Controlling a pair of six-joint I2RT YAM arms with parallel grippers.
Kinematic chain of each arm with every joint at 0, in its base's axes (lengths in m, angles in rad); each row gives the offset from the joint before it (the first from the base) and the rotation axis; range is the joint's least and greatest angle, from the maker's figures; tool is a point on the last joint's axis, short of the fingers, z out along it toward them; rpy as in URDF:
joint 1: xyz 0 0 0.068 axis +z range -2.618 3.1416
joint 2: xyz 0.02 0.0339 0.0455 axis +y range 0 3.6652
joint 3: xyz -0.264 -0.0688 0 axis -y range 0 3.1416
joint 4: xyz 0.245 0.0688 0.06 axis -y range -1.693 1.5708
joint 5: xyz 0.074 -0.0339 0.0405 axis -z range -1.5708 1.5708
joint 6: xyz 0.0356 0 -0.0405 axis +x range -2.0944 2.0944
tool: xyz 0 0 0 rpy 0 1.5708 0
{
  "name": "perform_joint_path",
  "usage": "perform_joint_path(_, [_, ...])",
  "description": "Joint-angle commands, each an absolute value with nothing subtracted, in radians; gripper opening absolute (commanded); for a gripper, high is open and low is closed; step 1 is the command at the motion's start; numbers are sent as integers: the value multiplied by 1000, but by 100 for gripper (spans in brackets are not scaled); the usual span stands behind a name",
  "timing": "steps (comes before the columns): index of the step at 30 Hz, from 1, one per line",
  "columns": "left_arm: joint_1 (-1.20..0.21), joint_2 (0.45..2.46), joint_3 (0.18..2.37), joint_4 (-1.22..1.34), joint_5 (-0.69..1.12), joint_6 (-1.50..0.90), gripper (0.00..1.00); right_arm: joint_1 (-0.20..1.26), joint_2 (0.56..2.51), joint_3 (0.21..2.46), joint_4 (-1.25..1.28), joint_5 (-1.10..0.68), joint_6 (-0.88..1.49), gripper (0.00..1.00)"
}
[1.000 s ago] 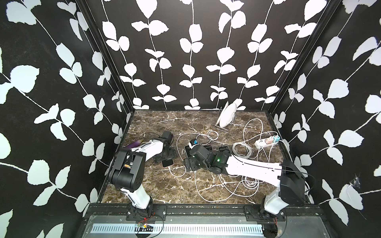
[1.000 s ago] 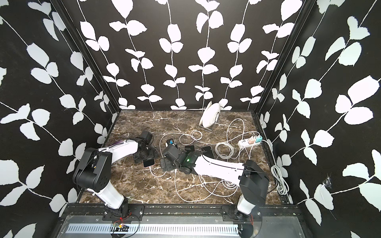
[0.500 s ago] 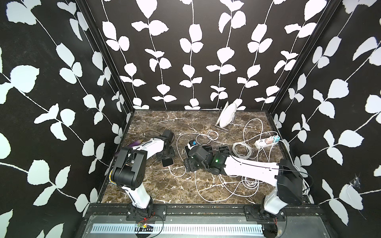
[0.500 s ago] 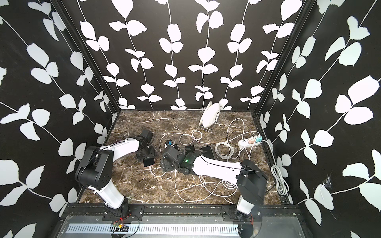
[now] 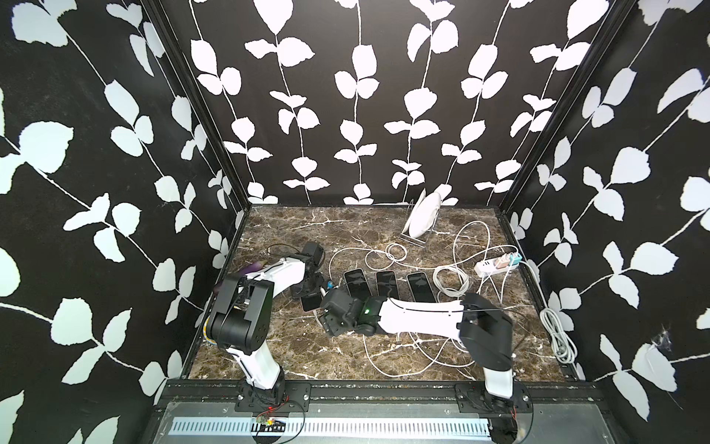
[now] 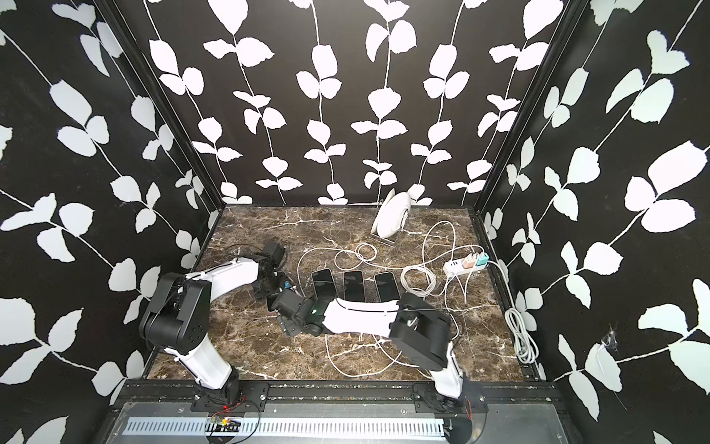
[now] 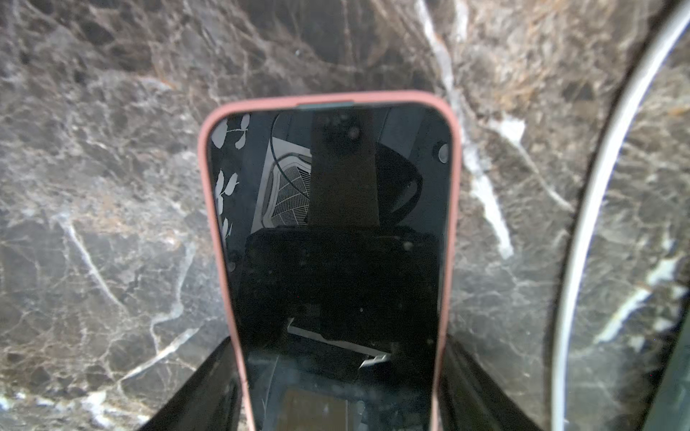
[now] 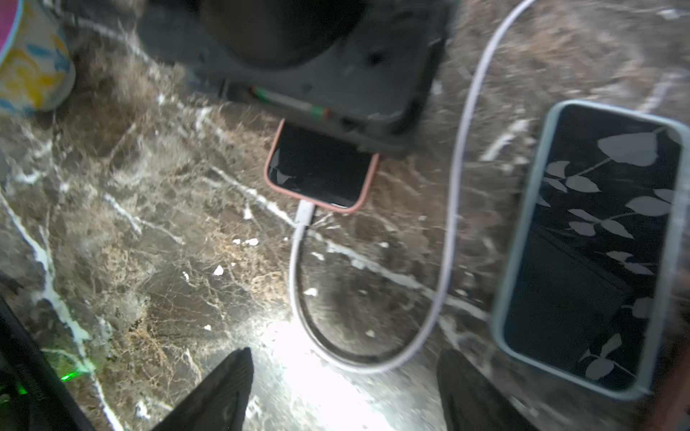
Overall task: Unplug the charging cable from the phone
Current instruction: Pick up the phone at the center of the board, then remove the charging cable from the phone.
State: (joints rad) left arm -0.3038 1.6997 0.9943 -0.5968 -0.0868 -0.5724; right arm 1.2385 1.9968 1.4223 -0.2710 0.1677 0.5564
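The left arm has closed in since a moment ago: its left gripper (image 7: 338, 339) now grasps the pink-cased phone (image 7: 328, 224), one finger pressed against each long edge of the case, pinning it flat on the marble table (image 5: 276, 230). The phone lies at about nine o'clock from the table's middle in a top view (image 5: 310, 303), just beside the row of three other phones (image 5: 355, 282). The right gripper (image 8: 344, 351) has slid over towards it and now hovers at about five o'clock from the phone, jaws spread and empty, narrower than before. The white plug (image 8: 305, 212) is still seated in the phone's near end, and the charging cable (image 8: 298, 268) loops away in front of those open fingers. To my eye the phone is braced; gripping the plug and pulling it out is what remains.
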Motion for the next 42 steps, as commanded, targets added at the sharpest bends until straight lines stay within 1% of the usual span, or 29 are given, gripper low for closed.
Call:
perform_joint_path(1, [-298, 1643, 997, -643, -72, -574, 29, 1259, 2057, 1487, -226, 174, 525, 74])
perform_joint_path(4, [-298, 1633, 1000, -652, -66, -576, 26, 1266, 2103, 1530, -224, 178, 525, 68])
perform_joint_path(10, [-297, 1613, 994, -662, -65, -583, 25, 1267, 2185, 1639, -298, 174, 520, 53])
perform_joint_path(13, [-298, 1609, 994, -669, -68, -580, 25, 1261, 2212, 1664, -319, 181, 516, 48])
perform_joint_path(16, [-298, 1606, 994, -671, -71, -580, 23, 1259, 2227, 1684, -350, 180, 514, 39])
perform_joint_path(17, [-297, 1606, 996, -671, -69, -578, 23, 1259, 2228, 1686, -354, 177, 511, 37])
perform_joint_path(26, [-298, 1596, 1003, -682, -68, -578, 21, 1261, 2189, 1592, -283, 173, 526, 33])
perform_joint_path(32, [-297, 1591, 1006, -688, -66, -579, 19, 1261, 2181, 1566, -262, 182, 531, 18])
perform_joint_path(37, [-297, 1599, 1012, -688, -73, -579, 17, 1261, 2165, 1549, -255, 193, 530, 0])
perform_joint_path(42, [-297, 1596, 1018, -689, -92, -578, 15, 1262, 2139, 1506, -234, 194, 531, 0])
